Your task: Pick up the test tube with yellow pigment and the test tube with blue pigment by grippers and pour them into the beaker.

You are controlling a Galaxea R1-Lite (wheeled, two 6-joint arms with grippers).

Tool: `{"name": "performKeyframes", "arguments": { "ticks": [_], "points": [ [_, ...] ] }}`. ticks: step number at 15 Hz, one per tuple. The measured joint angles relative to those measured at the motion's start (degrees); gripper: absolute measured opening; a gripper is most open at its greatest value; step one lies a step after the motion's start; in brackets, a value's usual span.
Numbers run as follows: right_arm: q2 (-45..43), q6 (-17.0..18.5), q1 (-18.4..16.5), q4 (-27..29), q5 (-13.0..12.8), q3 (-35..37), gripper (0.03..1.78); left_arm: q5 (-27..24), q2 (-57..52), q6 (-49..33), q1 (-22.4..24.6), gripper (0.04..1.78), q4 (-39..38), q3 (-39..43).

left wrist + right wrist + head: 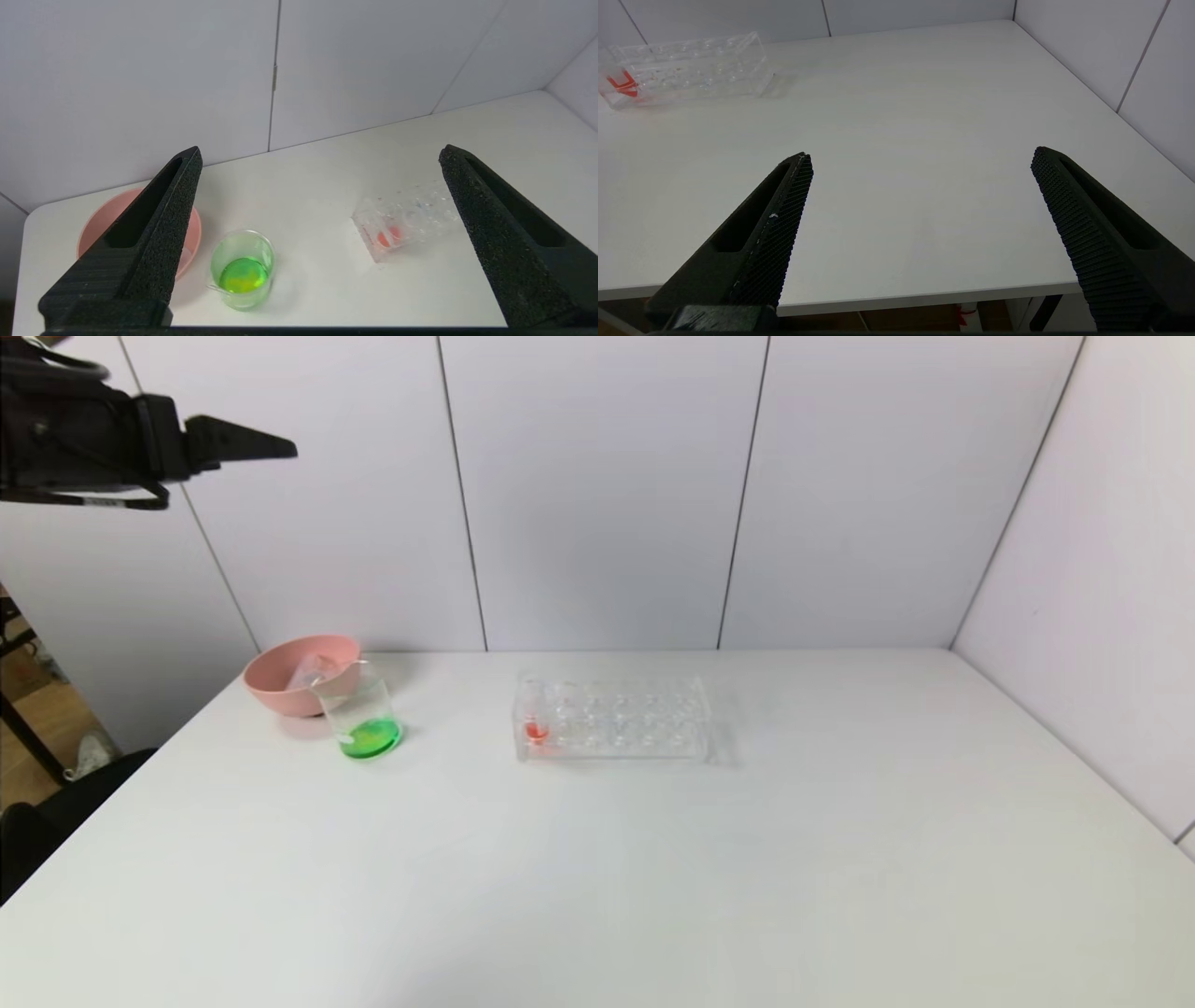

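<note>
The beaker (364,714) stands at the back left of the white table and holds green liquid; it also shows in the left wrist view (242,268). No tube with yellow or blue colour shows in any view. My left gripper (280,448) is open and empty, raised high above the table's left side; in its wrist view (320,154) the beaker and the rack lie far below. My right gripper (922,156) is open and empty above the table's front edge and does not show in the head view.
A pink bowl (299,672) with something clear inside stands just behind the beaker, also seen in the left wrist view (96,224). A clear tube rack (611,719) at the back middle holds a tube with red (535,728) at its left end.
</note>
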Motion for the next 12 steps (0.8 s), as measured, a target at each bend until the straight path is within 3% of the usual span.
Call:
{"name": "performKeyframes", "arguments": {
  "ticks": [6,12],
  "points": [
    [0.0,0.0,0.0,-0.02,0.04,0.0,1.71,4.07,-27.65,-1.79,-3.54,1.76,8.58,12.43],
    [0.0,-0.01,0.0,-0.02,0.01,0.0,1.71,14.91,-55.42,-1.73,-4.8,1.76,20.76,28.04]
  ]
}}
